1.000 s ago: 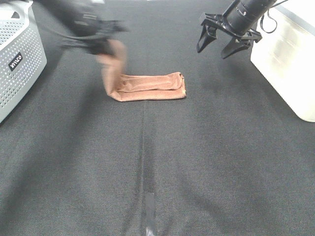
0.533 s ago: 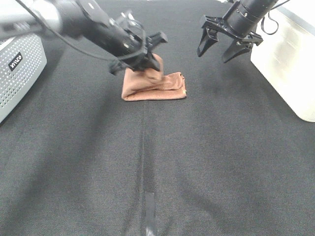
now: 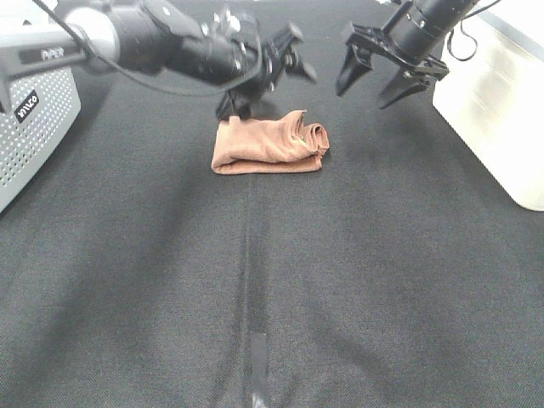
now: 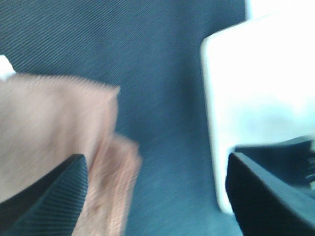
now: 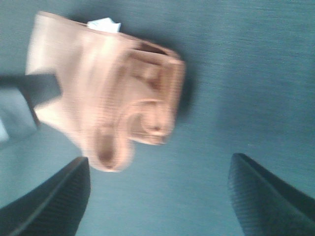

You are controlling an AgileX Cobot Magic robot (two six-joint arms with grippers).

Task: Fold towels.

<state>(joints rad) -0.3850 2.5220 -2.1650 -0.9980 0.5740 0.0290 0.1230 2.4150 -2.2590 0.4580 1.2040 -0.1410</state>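
Note:
The reddish-brown towel (image 3: 270,144) lies folded in a short thick bundle on the black mat, its right end rumpled. My left gripper (image 3: 268,85) hovers just behind and above it, open and blurred, with nothing between its fingers. In the left wrist view the towel (image 4: 54,128) sits beside one finger of the open gripper (image 4: 157,196). My right gripper (image 3: 363,93) hangs open in the air to the towel's back right. The right wrist view looks down on the towel (image 5: 108,83) and its white tag (image 5: 103,23), below the open gripper (image 5: 157,196).
A grey perforated basket (image 3: 30,110) stands at the left edge. A white bin (image 3: 501,102) stands at the right edge, also seen as the white bin (image 4: 256,98) from the left wrist. A strip of tape (image 3: 259,365) lies on the mat near the front.
My left gripper swung the towel's left end over to the right, then opened and let it go. The towel is now shorter and thicker. The right gripper has barely moved.

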